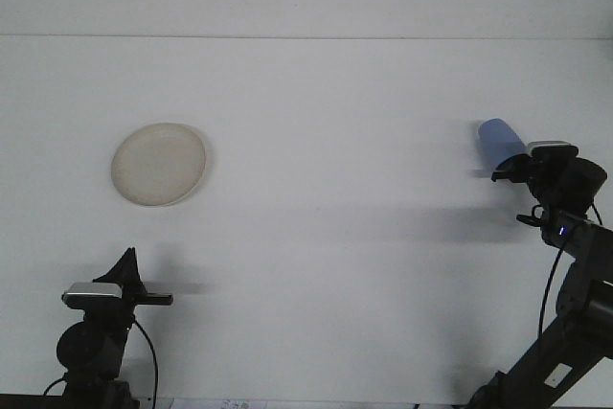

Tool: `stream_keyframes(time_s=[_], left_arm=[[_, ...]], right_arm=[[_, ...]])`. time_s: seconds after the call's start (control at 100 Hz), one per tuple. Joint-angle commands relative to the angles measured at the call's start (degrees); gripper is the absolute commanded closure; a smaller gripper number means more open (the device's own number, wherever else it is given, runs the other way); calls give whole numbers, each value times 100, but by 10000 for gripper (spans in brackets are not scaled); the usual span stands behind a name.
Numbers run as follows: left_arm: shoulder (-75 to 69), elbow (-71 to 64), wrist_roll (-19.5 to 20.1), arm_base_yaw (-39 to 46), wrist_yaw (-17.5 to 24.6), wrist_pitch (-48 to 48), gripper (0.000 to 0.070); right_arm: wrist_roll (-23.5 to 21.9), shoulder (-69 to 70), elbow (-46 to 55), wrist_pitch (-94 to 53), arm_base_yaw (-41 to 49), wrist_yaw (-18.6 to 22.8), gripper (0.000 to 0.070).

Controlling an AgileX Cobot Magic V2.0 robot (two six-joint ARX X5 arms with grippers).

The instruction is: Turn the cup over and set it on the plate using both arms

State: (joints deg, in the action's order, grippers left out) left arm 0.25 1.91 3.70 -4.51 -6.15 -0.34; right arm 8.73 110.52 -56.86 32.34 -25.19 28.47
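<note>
The blue cup (498, 139) is at the right of the front view, lying on its side on the white table, its closed end pointing away and left. My right gripper (512, 167) is shut on the cup's lower right end, which it partly hides. The cream plate (159, 163) lies flat on the table at the left, with nothing on it. My left gripper (127, 268) hangs low near the front left edge, well below the plate and far from the cup.
The white table (326, 198) spreads between the plate and the cup. Its back edge runs along a pale wall. Both arm bases and their cables stand at the front corners.
</note>
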Motion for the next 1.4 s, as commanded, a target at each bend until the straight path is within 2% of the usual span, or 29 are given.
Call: stream_keyframes(time_s=[0.0, 0.09, 0.34, 0.45, 0.57, 0.63, 0.77, 0.91, 1.14, 1.39], left_arm=[[-7, -111, -11, 0, -26, 63, 684], [-7, -109, -11, 0, -26, 66, 684], [-7, -109, -9, 0, -26, 66, 684], [-7, -111, -9, 0, -26, 66, 684], [-7, -111, -11, 0, -26, 66, 684], [-7, -111, -11, 0, -26, 63, 684], [-7, -111, -11, 0, -26, 66, 684], [-7, -111, -11, 0, -26, 66, 684], [-7, -111, -11, 0, -26, 63, 684], [-7, -111, -11, 0, -26, 66, 684]], right_arm=[[7, 129, -101, 160, -2, 61, 700], [-98, 81, -101, 142, 7, 251, 700], [-1333, -820, -101, -621, 46, 337, 700], [-1628, -1624, -101, -1488, 205, 186, 700], [-1904, -2667, -101, -2865, 608, -485, 700], [-1878, -3215, -125, -3657, 901, -789, 700], [-1475, -4214, -479, -5646, 1816, -1215, 700], [-1298, -4441, -1268, -7656, 3134, -1440, 700], [-1172, -3676, -2280, -9562, 5473, -2312, 700], [-1025, -2426, -2461, -10310, 6852, -2404, 700]])
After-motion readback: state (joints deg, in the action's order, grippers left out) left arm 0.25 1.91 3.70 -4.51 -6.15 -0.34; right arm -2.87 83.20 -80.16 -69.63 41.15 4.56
